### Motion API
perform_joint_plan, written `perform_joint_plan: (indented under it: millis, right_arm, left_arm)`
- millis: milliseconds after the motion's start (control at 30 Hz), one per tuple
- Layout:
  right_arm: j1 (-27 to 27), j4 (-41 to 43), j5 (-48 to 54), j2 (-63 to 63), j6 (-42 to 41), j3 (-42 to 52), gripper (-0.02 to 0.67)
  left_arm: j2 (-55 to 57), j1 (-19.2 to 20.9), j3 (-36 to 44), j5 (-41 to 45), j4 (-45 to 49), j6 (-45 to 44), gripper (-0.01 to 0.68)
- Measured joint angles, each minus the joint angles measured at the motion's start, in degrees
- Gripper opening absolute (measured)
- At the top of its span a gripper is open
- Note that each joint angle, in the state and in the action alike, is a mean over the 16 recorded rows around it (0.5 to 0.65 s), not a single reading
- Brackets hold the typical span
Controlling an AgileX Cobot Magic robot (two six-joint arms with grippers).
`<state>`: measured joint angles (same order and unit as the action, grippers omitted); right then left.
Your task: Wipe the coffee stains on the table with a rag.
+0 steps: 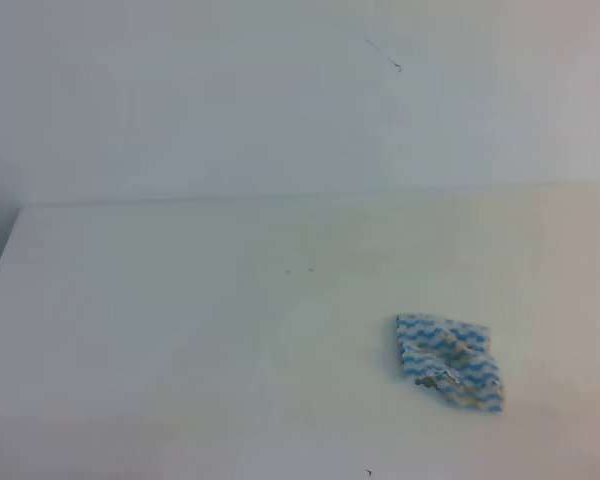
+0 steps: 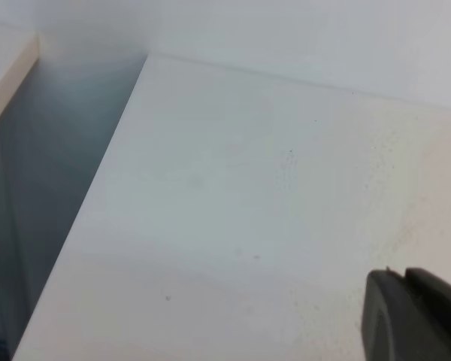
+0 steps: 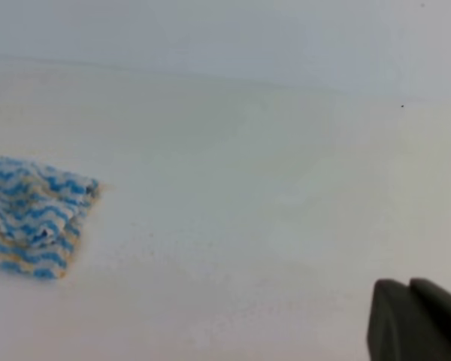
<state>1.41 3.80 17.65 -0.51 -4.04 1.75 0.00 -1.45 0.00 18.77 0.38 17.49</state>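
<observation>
The rag [image 1: 450,362], a small blue-and-white zigzag cloth with tan marks, lies crumpled on the right part of the white table [image 1: 180,330]. In the right wrist view the rag [image 3: 34,226] lies at the left, well apart from my right gripper [image 3: 408,284]. Only that gripper's dark fingertips show, pressed together at the lower right with nothing between them. My left gripper [image 2: 404,274] looks the same, fingertips together over bare table [image 2: 248,210] near its left edge. No coffee stains show in any view. Neither arm appears in the exterior high view.
A plain pale wall [image 1: 280,100] rises behind the table's far edge. Beyond the table's left edge is a dark gap [image 2: 52,188], with another pale surface [image 2: 4,68] past it. Tiny dark specks [image 1: 287,270] dot the tabletop.
</observation>
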Motion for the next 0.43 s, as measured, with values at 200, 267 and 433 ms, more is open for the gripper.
perform_joint_plan:
  millis: [200, 267, 433]
  right_arm:
    - [0.0, 0.0, 0.0, -0.1, 0.0, 0.0, -0.004]
    - [0.0, 0.0, 0.0, -0.1, 0.0, 0.0, -0.004]
    - [0.0, 0.0, 0.0, -0.1, 0.0, 0.0, -0.004]
  left_arm:
    - [0.0, 0.0, 0.0, 0.0, 0.0, 0.0, -0.001]
    - [0.0, 0.0, 0.0, 0.0, 0.0, 0.0, -0.001]
    - [0.0, 0.0, 0.0, 0.0, 0.0, 0.0, -0.001]
